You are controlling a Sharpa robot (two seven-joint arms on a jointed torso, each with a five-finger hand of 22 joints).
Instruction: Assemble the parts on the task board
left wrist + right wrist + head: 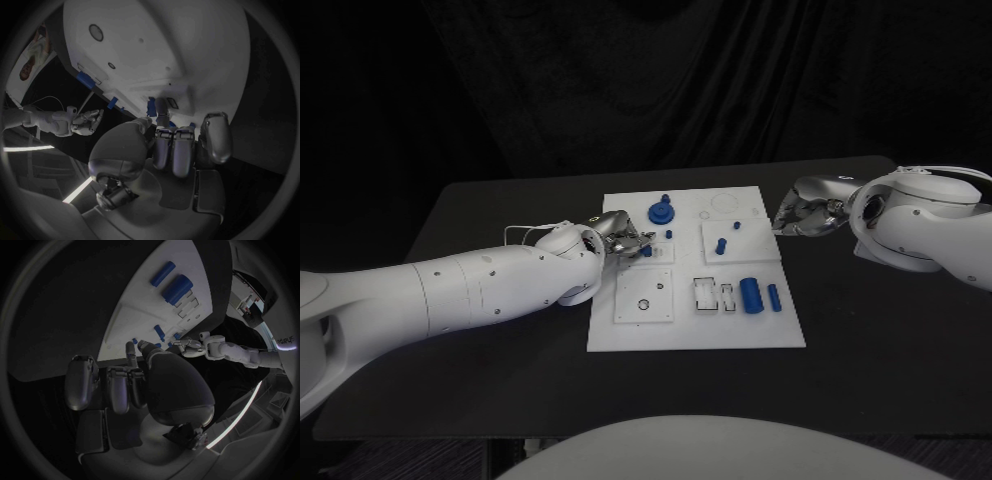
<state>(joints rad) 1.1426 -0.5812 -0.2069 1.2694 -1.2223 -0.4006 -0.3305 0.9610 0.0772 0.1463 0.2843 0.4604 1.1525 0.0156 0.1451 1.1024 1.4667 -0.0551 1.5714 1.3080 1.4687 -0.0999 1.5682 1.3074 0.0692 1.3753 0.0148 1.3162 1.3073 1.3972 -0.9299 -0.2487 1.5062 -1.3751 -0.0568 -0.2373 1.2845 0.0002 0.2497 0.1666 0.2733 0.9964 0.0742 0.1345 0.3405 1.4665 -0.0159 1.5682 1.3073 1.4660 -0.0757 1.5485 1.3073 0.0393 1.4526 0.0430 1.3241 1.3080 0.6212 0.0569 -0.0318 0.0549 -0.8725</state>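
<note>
The white task board [697, 320] lies mid-table. My left hand [626, 242] hovers over the board's left part with its fingers curled. Thumb and a finger seem to pinch a small blue part [151, 106], which also shows at the fingertips [651, 252]. My right hand [803, 217] sits at the board's far right edge, fingers curled in, and I see nothing in it [134, 375]. A round blue part with a peg [661, 211] stands near the far edge. A thick blue cylinder [751, 294] and a thinner one [775, 297] lie on the right side.
Two small blue pegs [721, 242] stand mid-board, another [672, 234] just beside my left hand. White recessed frames [711, 294] and a square plate with a hole [645, 301] sit on the near half. The black table [502, 210] surrounds the board.
</note>
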